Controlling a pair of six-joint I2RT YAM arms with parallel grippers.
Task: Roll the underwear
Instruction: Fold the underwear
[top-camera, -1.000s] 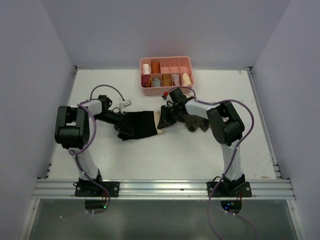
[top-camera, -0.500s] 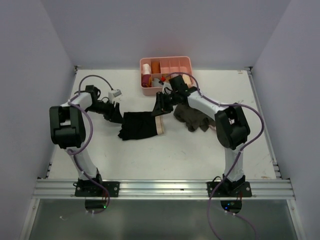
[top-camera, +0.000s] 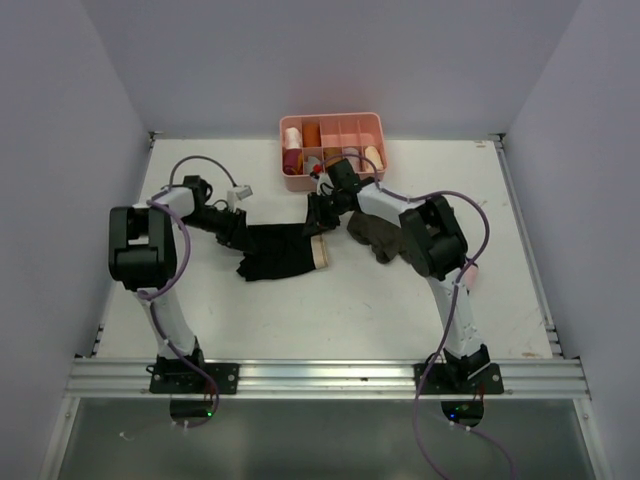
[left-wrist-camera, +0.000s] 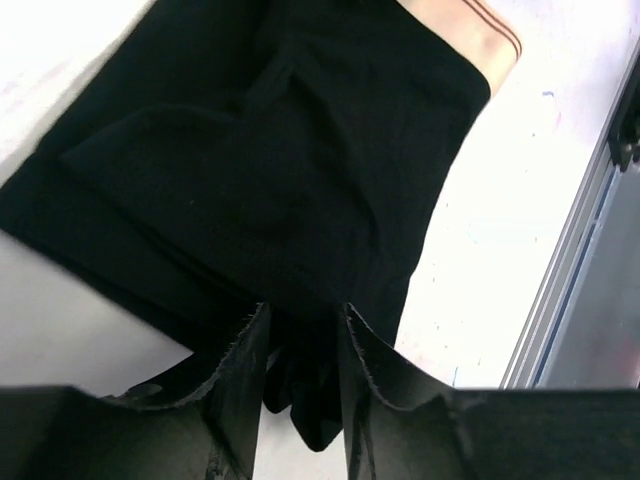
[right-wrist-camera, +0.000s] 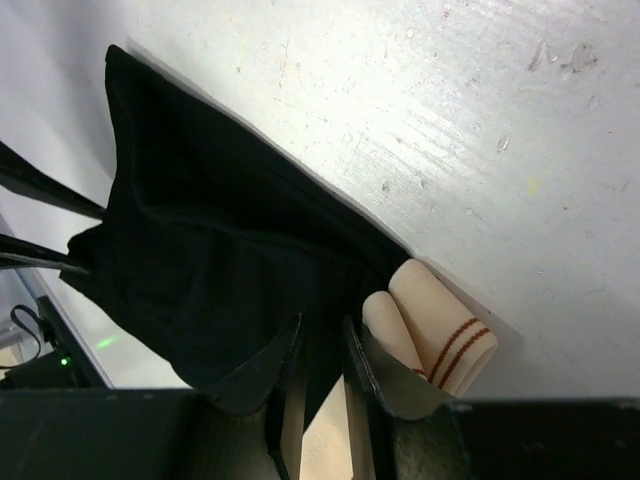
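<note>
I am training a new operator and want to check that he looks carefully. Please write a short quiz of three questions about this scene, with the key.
1. True or false: the underwear lies inside the pink tray.
2. The right fingers are at which end of it? A the waistband end; B the opposite end; C far from it.
3. Which garment lies on the table to its right?
Key: 1 false; 2 A; 3 the olive-brown garment.
</note>
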